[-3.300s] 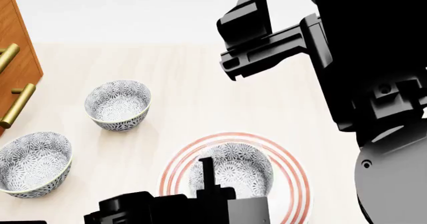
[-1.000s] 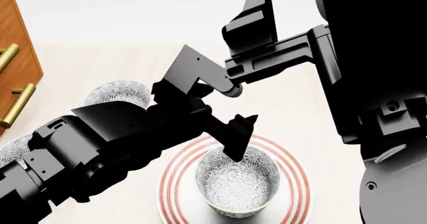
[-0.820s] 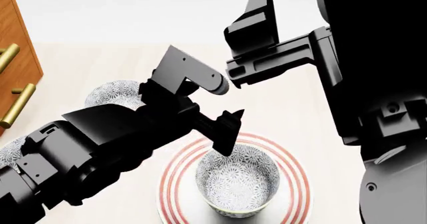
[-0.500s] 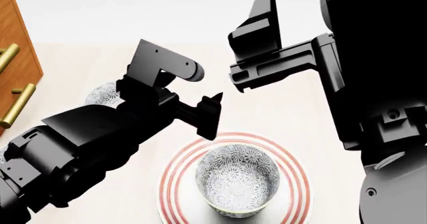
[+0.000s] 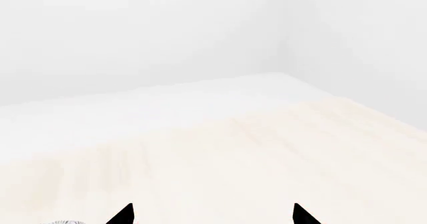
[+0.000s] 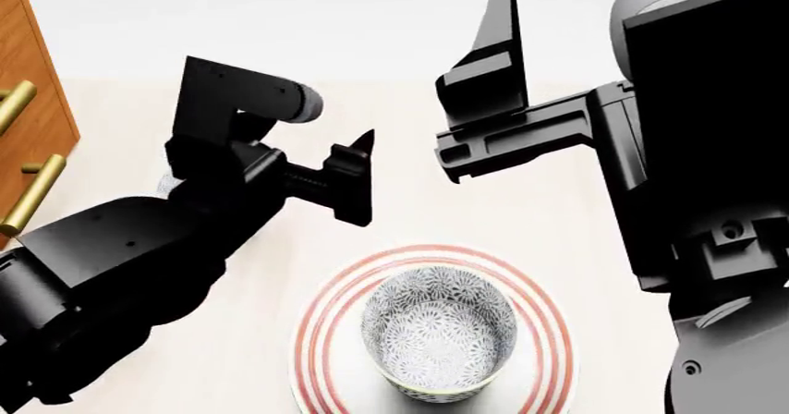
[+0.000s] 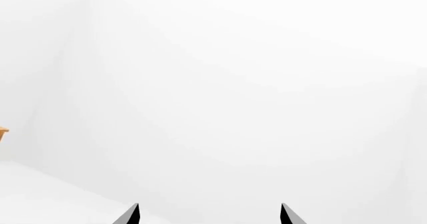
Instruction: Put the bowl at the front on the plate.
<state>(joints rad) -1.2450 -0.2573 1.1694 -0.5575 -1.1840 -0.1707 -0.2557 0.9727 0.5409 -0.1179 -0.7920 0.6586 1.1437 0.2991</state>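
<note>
Evidently the placing was done: the bowl (image 6: pixel 439 333) sat upright in the middle of the plate (image 6: pixel 317 326), its rim free of both arms.

At the far left of the head view stood a wooden cabinet (image 6: pixel 35 109) with brass handles (image 6: pixel 31 195). Next came the left arm, and the left gripper (image 6: pixel 351 181) hung above the table, up and to the left of the bowl and apart from it, holding nothing. Its wrist view showed two dark fingertips (image 5: pixel 123 215) set wide, so the jaws stood apart; between them lay only pale tabletop (image 5: pixel 267 164), and a sliver of patterned rim (image 5: pixel 61 222) at that picture's edge, too small to name with certainty.

Further right, the right gripper (image 6: pixel 475 132) was raised higher and further back, also empty. Its wrist view looked at a blank white wall (image 7: pixel 220 84) between two spread tips, so its jaws were parted too.

Of the two, the left gripper was the nearer to the bowl, which lay below it and toward the robot. The bowl being round, no long axis governed an approach. In my judgement nothing more was called for than drawing the arms clear without brushing the rim.

The table was light wood grain, the room plain white.
</note>
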